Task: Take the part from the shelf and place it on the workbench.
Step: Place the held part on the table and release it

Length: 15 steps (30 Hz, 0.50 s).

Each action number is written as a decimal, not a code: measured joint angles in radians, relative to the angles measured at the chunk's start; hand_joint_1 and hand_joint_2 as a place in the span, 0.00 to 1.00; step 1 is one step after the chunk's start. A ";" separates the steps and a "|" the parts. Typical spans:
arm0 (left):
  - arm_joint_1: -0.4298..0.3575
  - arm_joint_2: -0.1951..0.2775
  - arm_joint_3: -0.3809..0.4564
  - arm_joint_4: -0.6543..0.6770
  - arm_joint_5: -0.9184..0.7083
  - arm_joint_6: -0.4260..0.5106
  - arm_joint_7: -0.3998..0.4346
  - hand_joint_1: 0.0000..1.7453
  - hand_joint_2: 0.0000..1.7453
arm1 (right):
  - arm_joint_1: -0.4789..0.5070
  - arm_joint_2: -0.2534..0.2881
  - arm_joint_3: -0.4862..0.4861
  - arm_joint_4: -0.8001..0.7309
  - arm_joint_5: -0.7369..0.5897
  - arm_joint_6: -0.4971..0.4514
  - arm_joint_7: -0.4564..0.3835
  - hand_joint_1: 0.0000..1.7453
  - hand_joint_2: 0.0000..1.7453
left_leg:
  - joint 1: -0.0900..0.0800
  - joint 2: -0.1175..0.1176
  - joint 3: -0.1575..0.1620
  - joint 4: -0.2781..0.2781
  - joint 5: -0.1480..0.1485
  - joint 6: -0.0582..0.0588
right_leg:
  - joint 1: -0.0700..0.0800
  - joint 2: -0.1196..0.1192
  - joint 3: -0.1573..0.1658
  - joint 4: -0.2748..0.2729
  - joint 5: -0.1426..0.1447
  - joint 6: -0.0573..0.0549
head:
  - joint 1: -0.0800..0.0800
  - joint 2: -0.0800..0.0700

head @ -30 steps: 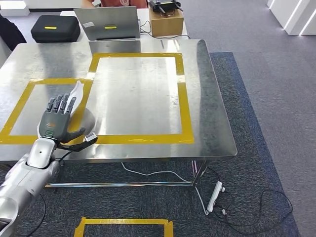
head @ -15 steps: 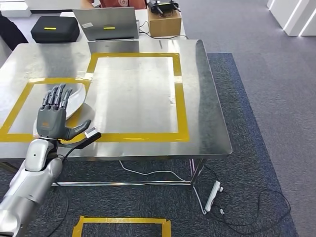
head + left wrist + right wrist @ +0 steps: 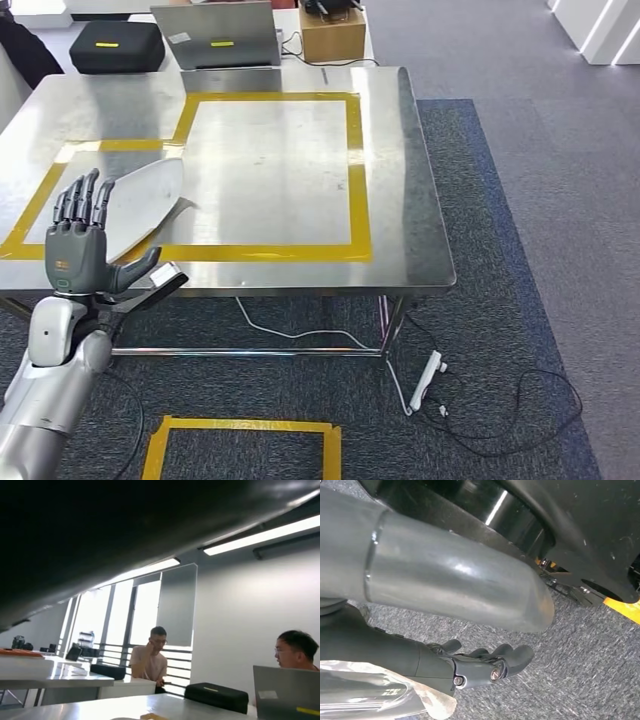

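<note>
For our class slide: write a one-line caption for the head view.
Left hand open beside the white part lying on the steel workbench.

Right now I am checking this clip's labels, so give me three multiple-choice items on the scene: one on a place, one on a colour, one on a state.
1. Where does the white part lie?
A. on the carpet
B. on the steel workbench, across the tape between the two marked frames
C. on the laptop

2. What colour is the tape marking the frames?
A. yellow
B. red
C. blue

3. How is the left hand?
A. gripping the part
B. holding a cable
C. open, fingers apart, holding nothing

Key: B, the part rests on the benchtop; A, the frames are yellow; C, the hand sits clear of the part.
</note>
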 joint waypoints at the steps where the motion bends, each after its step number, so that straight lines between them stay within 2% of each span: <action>1: 0.003 0.000 0.001 -0.010 -0.003 0.000 0.002 0.00 0.00 | 0.000 0.000 0.000 0.000 0.001 0.000 0.001 0.00 0.00 | -0.004 0.002 0.015 -0.029 -0.002 0.002 | 0.000 -0.001 -0.002 -0.002 0.009 0.006 | 0.001 0.000; 3: 0.015 0.001 0.002 -0.024 -0.010 0.000 0.005 0.00 0.00 | 0.001 0.000 0.000 0.000 0.002 0.000 0.004 0.00 0.00 | -0.006 0.002 0.009 -0.040 0.012 0.005 | -0.003 -0.002 -0.005 -0.008 0.022 0.019 | 0.001 0.000; 4: 0.021 0.001 0.002 -0.030 -0.013 0.000 0.007 0.00 0.00 | 0.001 0.000 0.000 0.000 0.003 0.000 0.006 0.00 0.00 | -0.005 0.003 0.002 -0.043 0.022 0.010 | -0.004 0.000 -0.012 -0.004 0.012 0.025 | 0.001 0.000; 5: 0.028 0.001 0.003 -0.036 -0.016 0.000 0.009 0.00 0.00 | 0.002 0.000 0.000 0.000 0.005 0.000 0.009 0.00 0.00 | -0.003 0.003 -0.007 -0.046 0.034 0.017 | -0.005 0.004 -0.024 0.017 -0.016 0.030 | 0.003 0.000; 6: 0.035 0.000 0.003 -0.042 -0.018 0.000 0.012 0.00 0.00 | 0.002 -0.001 0.000 0.000 0.006 0.000 0.011 0.00 0.00 | -0.002 0.004 -0.019 -0.048 0.046 0.023 | -0.005 0.008 -0.040 0.058 -0.059 0.034 | 0.005 0.000; 8: 0.052 0.001 0.004 -0.051 -0.019 0.000 0.018 0.00 0.00 | 0.003 -0.002 0.000 0.000 0.008 0.001 0.015 0.00 0.00 | -0.005 0.004 -0.046 -0.047 0.066 0.030 | -0.004 0.014 -0.074 0.183 -0.149 0.038 | 0.013 0.000; 9: 0.061 0.001 0.005 -0.054 -0.019 0.000 0.018 0.00 0.00 | 0.003 -0.002 0.000 0.000 0.008 0.001 0.017 0.00 0.00 | -0.007 0.004 -0.059 -0.045 0.075 0.031 | -0.004 0.015 -0.083 0.238 -0.171 0.039 | 0.017 0.000; 10: 0.072 0.002 0.007 -0.058 -0.019 0.000 0.019 0.00 0.00 | 0.003 -0.003 0.000 0.000 0.008 0.002 0.020 0.00 0.00 | -0.009 0.004 -0.073 -0.043 0.085 0.032 | -0.004 0.015 -0.078 0.266 -0.171 0.038 | 0.021 0.000; 11: 0.084 0.004 0.010 -0.062 -0.019 0.000 0.020 0.00 0.00 | 0.003 -0.004 0.000 0.000 0.008 0.003 0.022 0.00 0.00 | -0.012 0.004 -0.086 -0.041 0.093 0.032 | -0.003 0.015 -0.055 0.258 -0.152 0.036 | 0.025 0.000; 12: 0.096 0.006 0.013 -0.067 -0.019 0.000 0.022 0.00 0.00 | 0.003 -0.004 0.000 0.000 0.007 0.004 0.025 0.00 0.00 | -0.014 0.004 -0.098 -0.038 0.100 0.031 | -0.002 0.016 -0.014 0.214 -0.125 0.031 | 0.032 0.000; 13: 0.108 0.008 0.016 -0.072 -0.017 0.000 0.023 0.00 0.00 | 0.002 -0.005 0.000 0.000 0.006 0.005 0.029 0.00 0.00 | -0.016 0.003 -0.108 -0.035 0.107 0.030 | 0.001 0.019 0.039 0.142 -0.104 0.022 | 0.039 0.000; 14: 0.117 0.010 0.020 -0.078 -0.014 0.000 0.024 0.00 0.00 | 0.002 -0.006 0.000 0.000 0.005 0.006 0.031 0.00 0.00 | -0.018 0.003 -0.116 -0.032 0.113 0.027 | 0.003 0.022 0.095 0.065 -0.097 0.013 | 0.045 0.000; 15: 0.125 0.012 0.023 -0.082 -0.011 0.000 0.024 0.00 0.00 | 0.001 -0.007 0.000 -0.001 0.002 0.007 0.034 0.00 0.00 | -0.018 0.003 -0.122 -0.031 0.119 0.024 | 0.005 0.024 0.136 0.003 -0.100 0.006 | 0.048 0.000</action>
